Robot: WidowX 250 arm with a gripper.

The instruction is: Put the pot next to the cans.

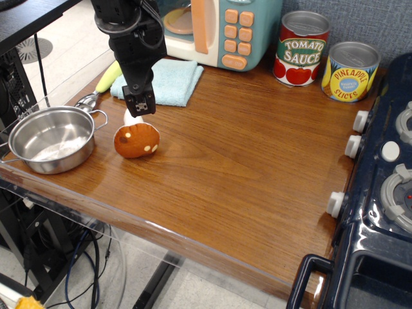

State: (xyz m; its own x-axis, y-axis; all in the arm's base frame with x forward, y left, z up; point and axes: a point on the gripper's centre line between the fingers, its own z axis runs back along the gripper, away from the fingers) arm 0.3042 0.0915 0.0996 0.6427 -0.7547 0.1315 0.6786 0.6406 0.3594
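**Pot at left edge, cans at back right**

At the left edge of the table (244, 174) we see the pot (50, 138), upright, bowl up, one wire loop handle toward the table's middle. Just beside it on the right lies a brown toy mushroom (136, 140), tipped on its side. The hand (140, 102) hangs above the mushroom, apart from the pot; we cannot tell whether its fingers are apart or together. Both cans stand at the back right corner: the Tomato Sauce can (302, 49) and the Pineapple Slices can (349, 71), side by side, well apart from the pot. Along the back edge we note a light blue cloth (168, 80), a toy microwave (222, 29) behind it, and a spoon (103, 82) with yellow-green handle left of the cloth. A toy stove (386, 193) borders the right edge.
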